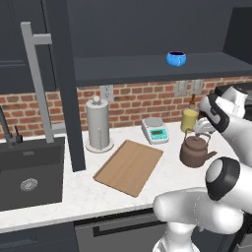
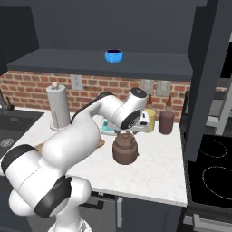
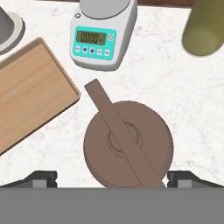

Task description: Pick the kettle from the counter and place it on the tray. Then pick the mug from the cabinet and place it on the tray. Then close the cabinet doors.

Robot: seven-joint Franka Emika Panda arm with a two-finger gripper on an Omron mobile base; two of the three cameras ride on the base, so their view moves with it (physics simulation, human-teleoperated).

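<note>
The squat dark-brown kettle [image 1: 196,151] [image 2: 125,148] [image 3: 131,144] stands on the white counter [image 1: 167,183] [image 3: 175,87], right of the light-wood tray [image 1: 129,166] [image 3: 30,92]. My gripper [image 1: 201,132] [image 2: 127,131] [image 3: 113,179] hangs open just above the kettle, pointing down, with its tips wide apart on either side of the body and the arched handle running diagonally between them. Nothing is held. The blue mug [image 1: 175,58] [image 2: 113,56] sits on the shelf of the open cabinet [image 1: 138,68] [image 2: 68,61]. One cabinet door [image 1: 66,83] stands swung out at the left, another [image 2: 208,77] at the right.
A grey paper-towel holder [image 1: 97,123] [image 2: 58,106] stands behind the tray. A kitchen scale [image 1: 155,129] [image 3: 103,33] and a yellow canister [image 1: 189,119] [image 3: 203,30] sit just behind the kettle, beside a brown canister [image 2: 166,121]. The sink [image 1: 29,172] lies left, the stove [image 2: 210,167] right.
</note>
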